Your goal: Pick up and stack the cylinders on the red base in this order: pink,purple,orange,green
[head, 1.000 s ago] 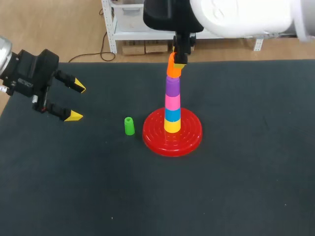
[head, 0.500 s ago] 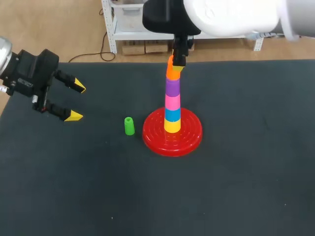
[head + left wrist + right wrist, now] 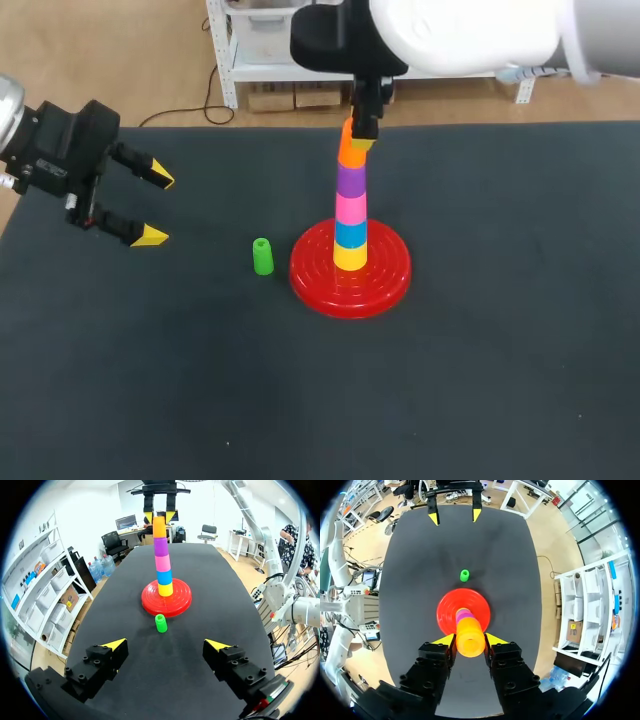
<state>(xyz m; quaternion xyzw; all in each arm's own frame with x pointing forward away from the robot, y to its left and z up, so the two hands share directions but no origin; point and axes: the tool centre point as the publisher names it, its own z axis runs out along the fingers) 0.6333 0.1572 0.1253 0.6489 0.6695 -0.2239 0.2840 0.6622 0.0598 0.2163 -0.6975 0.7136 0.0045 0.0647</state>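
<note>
Dark table (image 3: 500,380), orange cylinder (image 3: 470,632) in right claw (image 3: 470,640)

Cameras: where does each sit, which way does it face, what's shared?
Head: above and behind, looking down on the table; left gripper open, right gripper atop the stack.
Left wrist: low over the table, facing the stack; own open gripper shows.
Right wrist: above the stack, looking straight down; own gripper shut on the orange cylinder.
Shared: all show stack, base, green cylinder.

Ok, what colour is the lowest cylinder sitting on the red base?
Yellow: the lowest cylinder on the red base shows best in the head view.
</note>
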